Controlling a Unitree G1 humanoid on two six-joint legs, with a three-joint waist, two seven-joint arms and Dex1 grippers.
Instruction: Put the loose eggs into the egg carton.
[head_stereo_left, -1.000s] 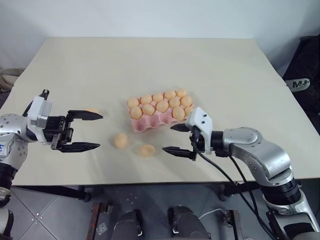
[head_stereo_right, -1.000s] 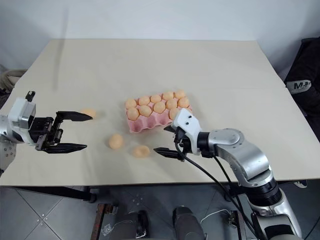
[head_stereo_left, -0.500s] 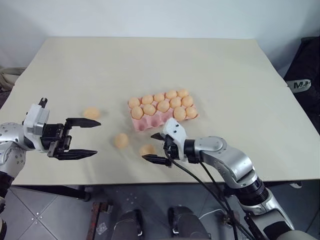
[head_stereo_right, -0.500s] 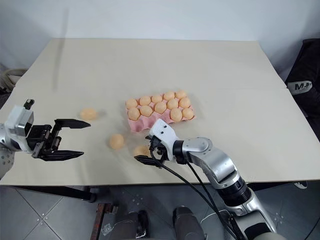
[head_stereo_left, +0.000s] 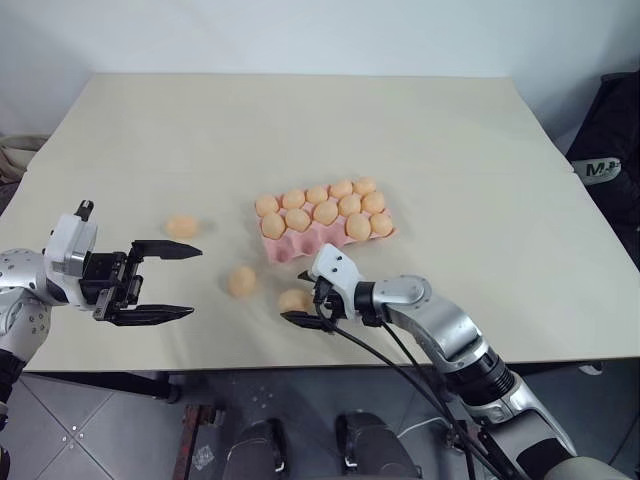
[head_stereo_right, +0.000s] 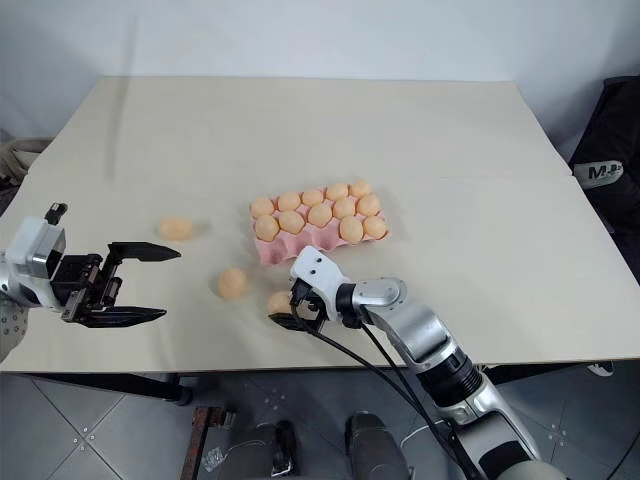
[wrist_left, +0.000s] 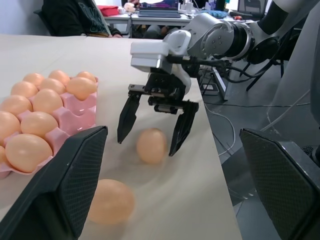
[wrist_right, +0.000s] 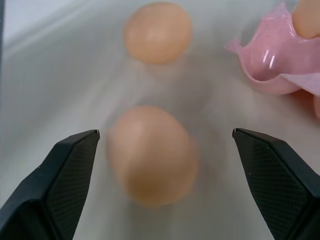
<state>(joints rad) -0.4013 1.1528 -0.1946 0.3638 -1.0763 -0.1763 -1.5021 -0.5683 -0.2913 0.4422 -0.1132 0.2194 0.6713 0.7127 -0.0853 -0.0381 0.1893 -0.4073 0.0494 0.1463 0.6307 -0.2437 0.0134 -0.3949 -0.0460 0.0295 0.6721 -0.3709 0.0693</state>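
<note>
Beige table (head_stereo_left: 300, 120) carries all the work; beyond its far edge is a pale wall, and the left wrist view shows desks with a seated person in a dark top (wrist_left: 80, 17) further off.

Right gripper (head_stereo_left: 306, 297) is set low over the near part of the table, its fingers spread and standing on either side of the nearest loose egg (head_stereo_left: 294, 300). The left wrist view shows a gap between each finger and the shell, so nothing is grasped yet. The placement looks like a straddle made ready for closing on that egg.

Left gripper (head_stereo_left: 172, 283) hangs above the table's left side, fingers wide apart and empty, pointing across toward the eggs. It appears parked clear of the working arm and within reach of the egg on the left (head_stereo_left: 181, 226).

Pink egg carton (head_stereo_left: 300, 246) lies flat near the table's middle, just beyond the straddled egg. Twelve eggs can be counted seated in its cups; at least one cup at the near left corner (wrist_right: 265, 62) shows bare pink. The exact number of free cups cannot be told.

Three eggs lie outside the carton: the straddled one, a second egg (head_stereo_left: 241, 281) near it on the left, and the one on the left, well apart. Judged on this, the task is largely done, with three placements outstanding.
</note>
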